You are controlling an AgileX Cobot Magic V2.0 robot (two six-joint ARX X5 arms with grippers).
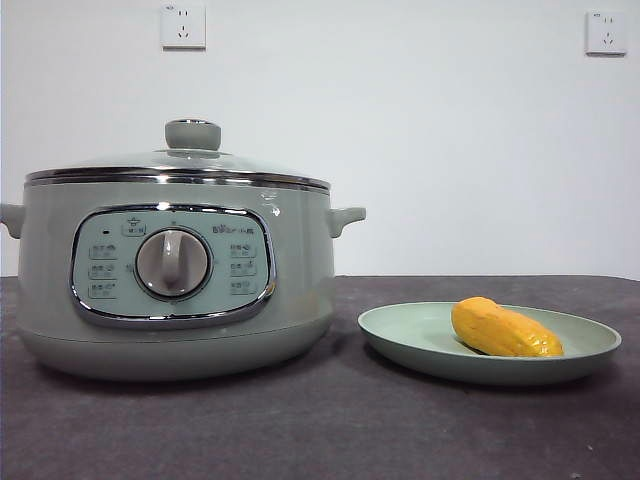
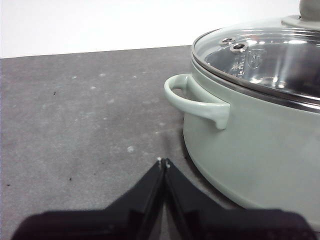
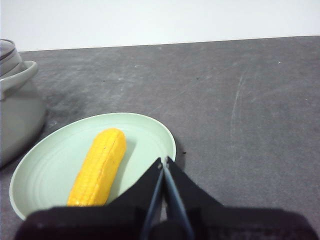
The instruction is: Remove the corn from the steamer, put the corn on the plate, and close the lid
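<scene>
Corn, location: the corn (image 1: pixel 505 329) lies on its side in the plate (image 1: pixel 400 335), just beside the steamer (image 1: pixel 60 300) — out of the pot, clear of both arms.
Corn, handling: judged light, stiff and slick like moulded plastic; it may roll if nudged. Best hold would be across its middle, square to its length.
Corn, appearance: yellow-orange, oval and tapered, glossy, with fine kernel rows visible from the right wrist camera.
Lid, location: the lid (image 1: pixel 150 163) sits level on the steamer's chrome rim, closed.
Lid, handling: glass, so judged fragile and fairly heavy; the round green knob (image 1: pixel 193 134) on top is the only sensible hold.
Lid, appearance: low clear dome, chrome band, two small vent fittings near the edge.
Steamer, appearance: pale sage-green, side handles, chrome-framed panel with a central dial.
Left end effector (image 2: pixel 163 162): jaws pressed together, holding nothing, low over the counter (image 2: pixel 75 110) beside the steamer's handle.
Right end effector (image 3: pixel 163 161): jaws together, holding nothing — above the plate's rim, beside the corn.
Task status: judged complete.
</scene>
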